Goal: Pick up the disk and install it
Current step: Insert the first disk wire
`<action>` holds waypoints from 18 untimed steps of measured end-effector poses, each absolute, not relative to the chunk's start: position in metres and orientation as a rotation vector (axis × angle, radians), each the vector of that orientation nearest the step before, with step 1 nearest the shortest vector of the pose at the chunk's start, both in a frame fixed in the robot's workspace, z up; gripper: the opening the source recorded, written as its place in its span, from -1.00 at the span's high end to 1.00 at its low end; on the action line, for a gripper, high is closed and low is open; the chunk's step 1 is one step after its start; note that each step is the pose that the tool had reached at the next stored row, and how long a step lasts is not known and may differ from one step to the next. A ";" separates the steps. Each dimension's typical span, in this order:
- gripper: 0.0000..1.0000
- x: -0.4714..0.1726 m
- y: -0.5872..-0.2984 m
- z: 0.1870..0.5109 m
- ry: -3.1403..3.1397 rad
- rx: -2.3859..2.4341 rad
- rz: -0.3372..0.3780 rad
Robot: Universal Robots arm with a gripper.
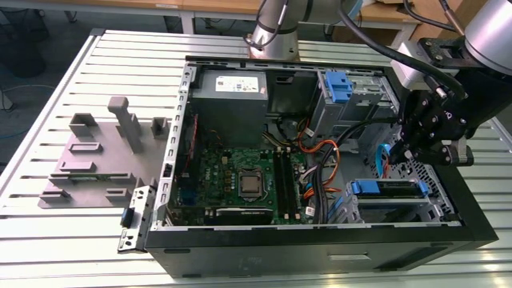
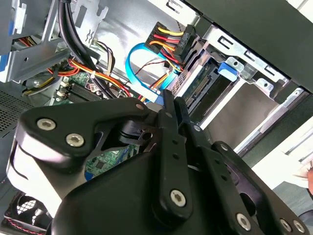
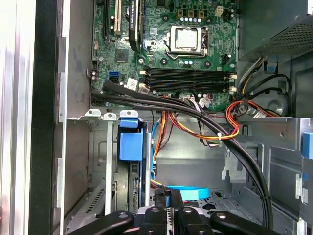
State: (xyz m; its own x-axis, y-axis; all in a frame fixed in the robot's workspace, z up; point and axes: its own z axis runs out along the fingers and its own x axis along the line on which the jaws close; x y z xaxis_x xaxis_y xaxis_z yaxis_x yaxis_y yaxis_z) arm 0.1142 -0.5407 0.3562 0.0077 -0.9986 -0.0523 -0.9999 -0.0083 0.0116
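We are finding the disk (image 1: 390, 191) sitting in the drive cage at the corner of the open computer case (image 1: 320, 252), toward the exterior view's right and close to the case's near wall. Its blue bracket is framing it, and in the first wrist view that bracket (image 3: 131, 146) is standing between the cage's metal rails with the drive's edge showing under it. The claw (image 1: 400, 155) is hanging over this part of the case, near the disk but apart from it. In the second wrist view we are seeing its black fingers (image 2: 167, 105) lying together, with nothing clamped between them. A flat blue cable (image 3: 188, 193) is curving just beside the fingertips, and a bundle of orange, red and black wires (image 3: 234, 117) is running across the case above the cage. Further out, the green motherboard (image 1: 240, 174) is filling the case's middle and a grey power supply (image 1: 232, 87) is sitting at the far wall. Another blue bracket (image 1: 340, 87) is standing in the upper bay. Outside the case, toward the exterior view's left, a grey plastic stand (image 1: 88, 162) with upright posts is resting on the slatted metal worktop (image 1: 72, 240).
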 end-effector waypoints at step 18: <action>0.68 0.114 -0.558 0.353 2.192 -2.209 0.070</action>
